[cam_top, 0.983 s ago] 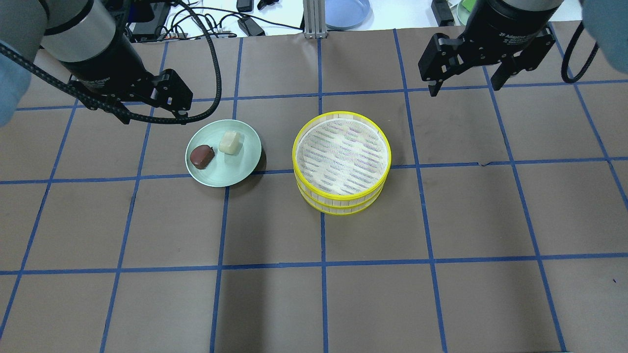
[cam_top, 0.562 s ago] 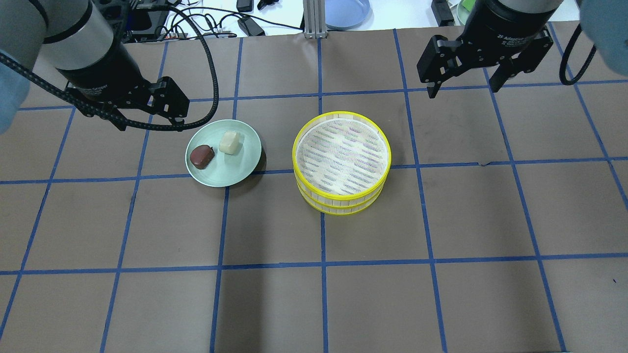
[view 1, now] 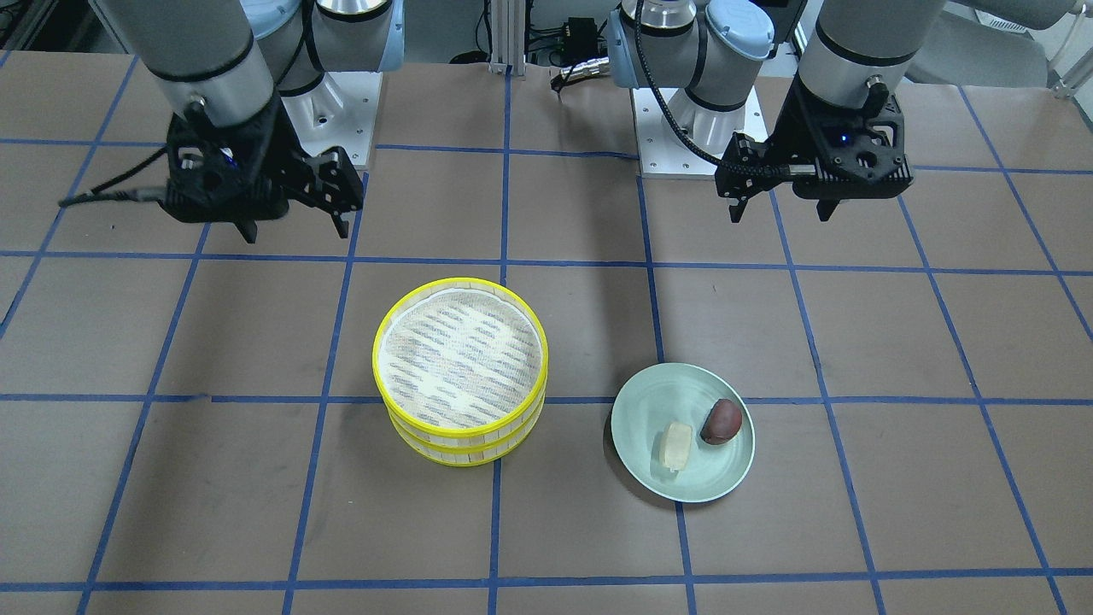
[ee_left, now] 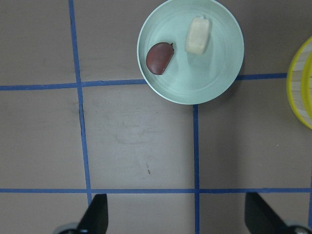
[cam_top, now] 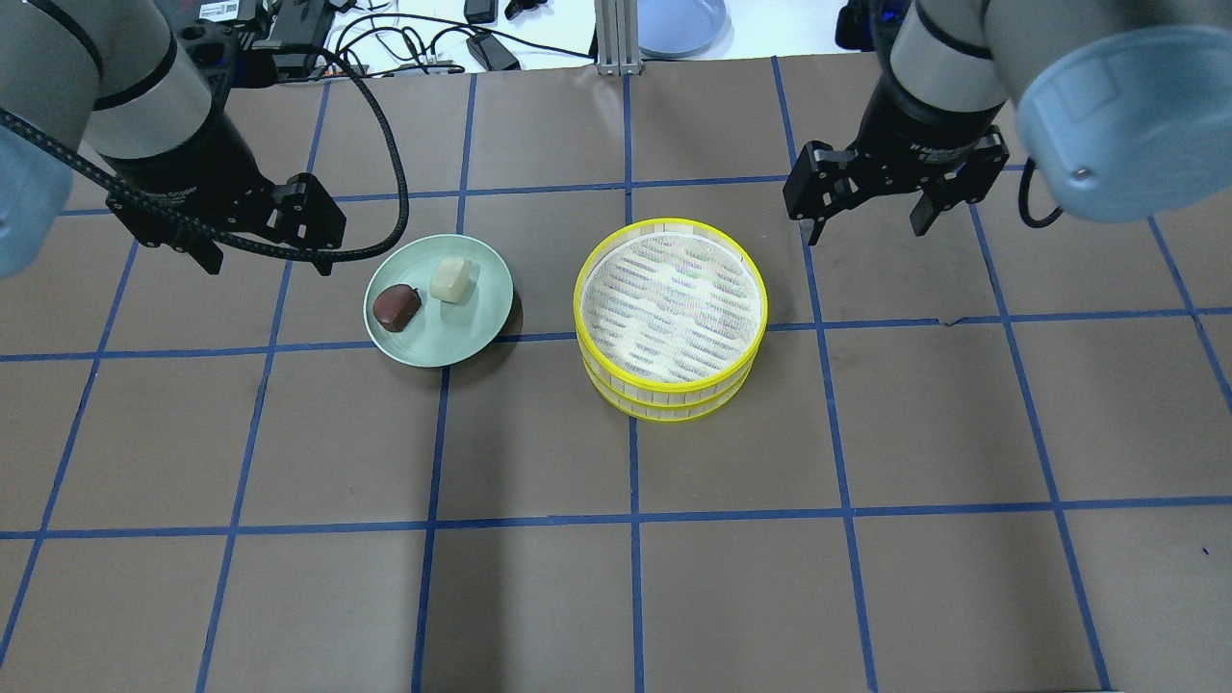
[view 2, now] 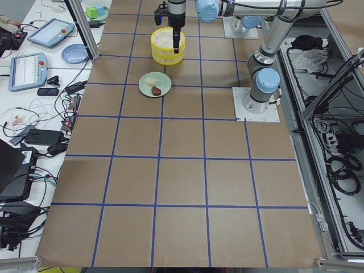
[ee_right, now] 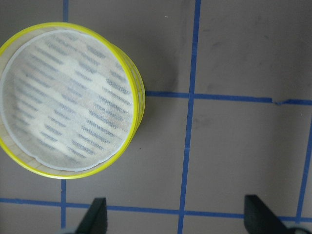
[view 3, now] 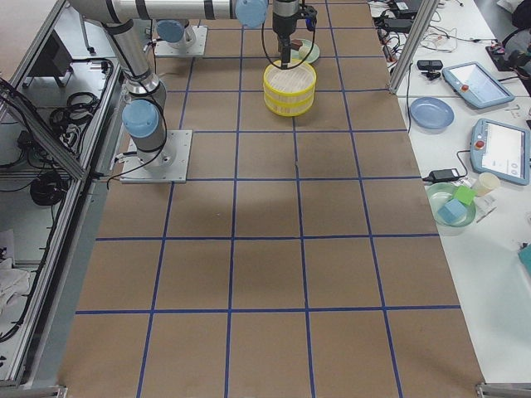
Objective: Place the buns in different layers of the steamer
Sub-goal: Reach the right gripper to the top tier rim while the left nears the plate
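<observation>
Two steamer layers are stacked near the table's middle: the top tray [cam_top: 671,308] [view 1: 461,354] [ee_right: 68,122] has a bare mesh floor, and the lower tray [cam_top: 664,409] [view 1: 465,451] is mostly hidden under it. The cream bun [cam_top: 452,278] [view 1: 677,446] [ee_left: 199,35] and the dark reddish-brown bun [cam_top: 396,305] [view 1: 722,421] [ee_left: 160,57] lie on a pale green plate [cam_top: 452,337] [ee_left: 209,83] left of the steamer. My left gripper [cam_top: 269,262] [view 1: 779,213] [ee_left: 178,217] is open and empty, above the table left of the plate. My right gripper [cam_top: 866,231] [view 1: 296,232] [ee_right: 175,217] is open and empty, above the table beyond the steamer's right side.
Brown paper with blue tape lines covers the table. Past its far edge are a blue plate [cam_top: 679,24], cables [cam_top: 423,48] and an aluminium post [cam_top: 611,38]. A side bench holds tablets [view 2: 48,31] and small items.
My right gripper has moved left and closer to the steamer. My left gripper has shifted a little left and down, beside the plate. Buns and trays have not moved.
</observation>
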Action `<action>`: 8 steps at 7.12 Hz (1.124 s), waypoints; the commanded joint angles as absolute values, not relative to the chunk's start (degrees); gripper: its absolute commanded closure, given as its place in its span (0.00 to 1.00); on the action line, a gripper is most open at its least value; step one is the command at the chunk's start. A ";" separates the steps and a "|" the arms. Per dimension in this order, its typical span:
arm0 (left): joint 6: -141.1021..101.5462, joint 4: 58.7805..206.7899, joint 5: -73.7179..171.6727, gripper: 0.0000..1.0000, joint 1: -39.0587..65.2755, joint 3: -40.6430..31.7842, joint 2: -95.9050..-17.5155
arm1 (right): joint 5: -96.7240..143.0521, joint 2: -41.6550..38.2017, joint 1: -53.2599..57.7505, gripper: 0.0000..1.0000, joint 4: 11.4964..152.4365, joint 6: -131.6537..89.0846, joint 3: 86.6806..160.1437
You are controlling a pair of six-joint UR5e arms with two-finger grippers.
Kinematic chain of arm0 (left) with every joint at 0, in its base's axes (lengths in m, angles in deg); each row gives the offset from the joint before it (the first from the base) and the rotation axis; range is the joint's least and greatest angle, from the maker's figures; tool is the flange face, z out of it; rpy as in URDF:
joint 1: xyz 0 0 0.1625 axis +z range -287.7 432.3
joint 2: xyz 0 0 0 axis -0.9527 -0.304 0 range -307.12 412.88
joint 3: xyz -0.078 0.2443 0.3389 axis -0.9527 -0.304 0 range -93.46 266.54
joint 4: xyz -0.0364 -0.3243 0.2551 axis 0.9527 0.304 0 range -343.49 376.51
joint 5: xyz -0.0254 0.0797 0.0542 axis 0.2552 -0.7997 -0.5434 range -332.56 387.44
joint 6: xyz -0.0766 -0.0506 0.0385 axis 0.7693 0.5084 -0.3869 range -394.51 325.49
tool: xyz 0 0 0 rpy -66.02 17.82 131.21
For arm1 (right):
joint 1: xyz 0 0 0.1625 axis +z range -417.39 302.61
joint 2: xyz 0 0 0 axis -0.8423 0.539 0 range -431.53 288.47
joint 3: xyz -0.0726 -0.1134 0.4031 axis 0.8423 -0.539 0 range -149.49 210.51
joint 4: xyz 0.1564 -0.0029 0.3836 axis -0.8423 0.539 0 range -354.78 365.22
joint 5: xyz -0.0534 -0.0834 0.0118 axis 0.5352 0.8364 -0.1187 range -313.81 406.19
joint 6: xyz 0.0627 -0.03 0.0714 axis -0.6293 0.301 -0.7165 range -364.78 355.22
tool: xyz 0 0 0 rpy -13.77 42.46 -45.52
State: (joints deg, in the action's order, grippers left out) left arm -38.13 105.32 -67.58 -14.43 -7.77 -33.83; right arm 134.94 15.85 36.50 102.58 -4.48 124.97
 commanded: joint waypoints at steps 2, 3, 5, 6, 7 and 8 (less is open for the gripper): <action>-38.11 94.70 -67.48 0.00 -14.00 -8.21 -39.90 | 136.54 2.85 42.00 0.11 118.58 -8.63 130.17; -38.20 88.55 -66.96 0.00 -14.00 -8.38 -43.58 | 136.54 0.12 42.19 0.20 120.95 -8.74 130.17; -38.46 79.05 -64.33 0.00 -14.09 -8.38 -50.09 | 136.63 -0.08 42.19 0.81 120.80 -8.65 130.09; -40.20 74.47 -64.31 0.00 -14.09 -8.38 -54.13 | 136.71 0.09 42.11 1.00 120.53 -8.56 129.91; -40.74 71.64 -64.31 0.00 -14.09 -8.38 -57.65 | 136.80 0.53 41.67 1.00 120.27 -8.13 129.65; -40.75 70.05 -64.31 0.00 -14.18 -8.38 -60.64 | 136.80 1.75 41.06 1.00 120.09 -7.78 129.56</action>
State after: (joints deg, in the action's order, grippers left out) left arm -40.35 73.07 -64.39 -14.12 -8.38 -56.51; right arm 136.76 0.68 41.68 120.34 -8.20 129.74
